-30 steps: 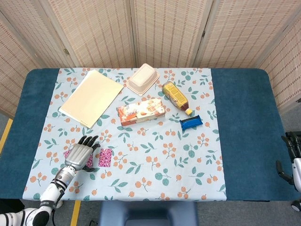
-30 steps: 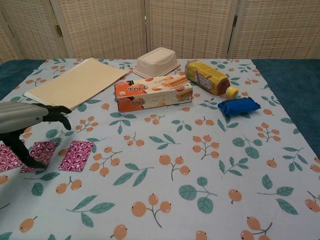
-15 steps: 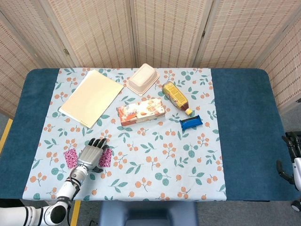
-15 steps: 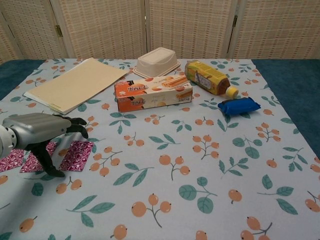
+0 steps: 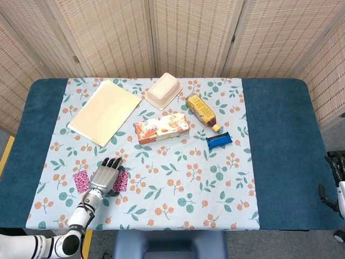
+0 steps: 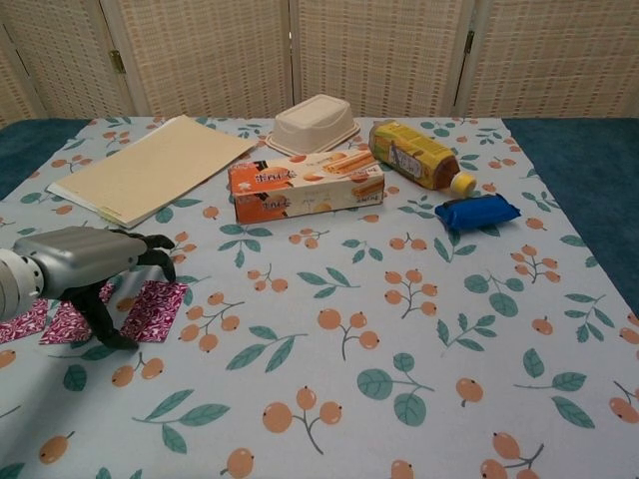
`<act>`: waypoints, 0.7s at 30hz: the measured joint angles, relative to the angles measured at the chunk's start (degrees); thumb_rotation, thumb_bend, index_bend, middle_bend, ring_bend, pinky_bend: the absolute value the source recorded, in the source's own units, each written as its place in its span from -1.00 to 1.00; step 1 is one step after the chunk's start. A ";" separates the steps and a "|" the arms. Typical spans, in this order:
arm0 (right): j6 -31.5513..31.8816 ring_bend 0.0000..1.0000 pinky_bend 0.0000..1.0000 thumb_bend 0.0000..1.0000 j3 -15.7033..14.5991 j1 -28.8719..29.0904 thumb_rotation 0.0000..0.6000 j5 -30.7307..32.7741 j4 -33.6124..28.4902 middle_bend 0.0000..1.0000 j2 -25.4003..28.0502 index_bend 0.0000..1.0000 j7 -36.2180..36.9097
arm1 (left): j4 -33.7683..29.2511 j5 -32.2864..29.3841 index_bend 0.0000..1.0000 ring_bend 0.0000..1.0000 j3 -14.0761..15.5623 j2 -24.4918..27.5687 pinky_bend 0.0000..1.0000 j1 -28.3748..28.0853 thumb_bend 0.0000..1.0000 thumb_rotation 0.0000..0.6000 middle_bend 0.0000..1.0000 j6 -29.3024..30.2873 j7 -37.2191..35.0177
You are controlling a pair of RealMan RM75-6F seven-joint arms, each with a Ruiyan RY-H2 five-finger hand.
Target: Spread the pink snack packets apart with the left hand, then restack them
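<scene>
The left hand point(image 6: 85, 267) is hovering with fingers spread and arched over the pink snack packets point(image 6: 155, 309), holding nothing. Three packets are lying flat in a row near the table's 7 o'clock corner, long axes running roughly 12 to 6. The right hand point(image 5: 331, 181) is barely showing at the edge, its fingers' state unclear.

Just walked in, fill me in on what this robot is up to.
The left hand hovers low over pink snack packets lying side by side, flat on the floral tablecloth, fingers arched above them. They are spread out, not restacked. The right hand hangs off the table's right edge, uninvolved. Further back lie a snack box, a bottle, a blue packet, a lidded container and a manila folder.
</scene>
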 measured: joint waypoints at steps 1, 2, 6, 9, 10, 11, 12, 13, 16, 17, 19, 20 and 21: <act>-0.01 -1.00 -1.00 -0.01 0.00 -0.01 1.00 0.01 0.02 -1.00 -0.01 -0.82 0.02 | 0.04 0.03 -0.51 -1.00 0.06 -0.07 -1.00 0.00 -0.58 0.93 -1.00 0.15 -0.06; -0.03 -1.00 -1.00 -0.01 0.00 -0.02 1.00 0.02 0.03 -1.00 -0.01 -0.82 0.02 | 0.15 0.06 -0.52 -1.00 0.13 -0.21 -1.00 -0.01 -0.58 0.93 -1.00 0.30 -0.21; -0.03 -1.00 -1.00 -0.01 -0.03 -0.09 1.00 0.04 0.13 -1.00 -0.07 -0.82 0.12 | 0.67 -0.04 -0.52 -1.00 0.30 -0.63 -1.00 -0.14 -0.58 0.95 -1.00 0.50 -0.37; -0.04 -1.00 -1.00 -0.01 -0.03 -0.16 1.00 0.13 0.27 -1.00 -0.12 -0.82 0.25 | 1.21 -0.27 -0.51 -1.00 0.35 -1.04 -1.00 -0.26 -0.58 0.96 -1.00 0.56 -0.57; -0.06 -1.00 -1.00 -0.01 -0.03 -0.18 1.00 0.16 0.33 -1.00 -0.13 -0.82 0.31 | 1.38 -0.27 -0.50 -1.00 0.35 -1.15 -1.00 -0.27 -0.58 0.98 -1.00 0.64 -0.64; -0.08 -1.00 -1.00 -0.01 -0.04 -0.20 1.00 0.18 0.37 -1.00 -0.15 -0.82 0.36 | 1.58 -0.23 -0.49 -1.00 0.37 -1.31 -1.00 -0.27 -0.58 0.99 -1.00 0.81 -0.71; -0.10 -1.00 -1.00 -0.01 -0.03 -0.21 1.00 0.21 0.42 -1.00 -0.16 -0.82 0.41 | 1.66 -0.17 -0.48 -1.00 0.39 -1.40 -1.00 -0.25 -0.57 1.00 -1.00 0.96 -0.76; -0.13 -1.00 -1.00 -0.01 -0.02 -0.22 1.00 0.25 0.48 -1.00 -0.18 -0.82 0.45 | 1.73 -0.06 -0.46 -1.00 0.41 -1.50 -1.00 -0.23 -0.57 1.00 -1.00 1.09 -0.87; -0.21 -1.00 -1.00 -0.01 0.00 -0.20 1.00 0.26 0.55 -1.00 -0.23 -0.82 0.50 | 1.89 0.45 -0.40 -1.00 0.55 -1.67 -1.00 -0.06 -0.57 1.00 -1.00 1.42 -1.33; -0.23 -1.00 -1.00 -0.01 0.00 -0.18 1.00 0.23 0.55 -1.00 -0.24 -0.82 0.49 | 1.93 0.64 -0.39 -1.00 0.61 -1.70 -1.00 0.00 -0.57 1.00 -1.00 1.55 -1.45; -0.20 -1.00 -1.00 -0.01 0.02 -0.17 1.00 0.19 0.54 -1.00 -0.26 -0.82 0.45 | 1.98 0.90 -0.33 -1.00 0.66 -1.75 -1.00 0.08 -0.57 1.00 -1.00 1.72 -1.63; -0.20 -1.00 -1.00 -0.01 0.03 -0.17 1.00 0.20 0.54 -1.00 -0.27 -0.82 0.44 | 2.01 1.14 -0.31 -1.00 0.69 -1.79 -1.00 0.16 -0.56 1.00 -1.00 1.87 -1.79; -0.22 -1.00 -1.00 -0.01 0.03 -0.17 1.00 0.22 0.54 -1.00 -0.27 -0.82 0.44 | 2.04 1.35 -0.29 -1.00 0.71 -1.83 -1.00 0.22 -0.56 1.00 -1.00 1.99 -1.93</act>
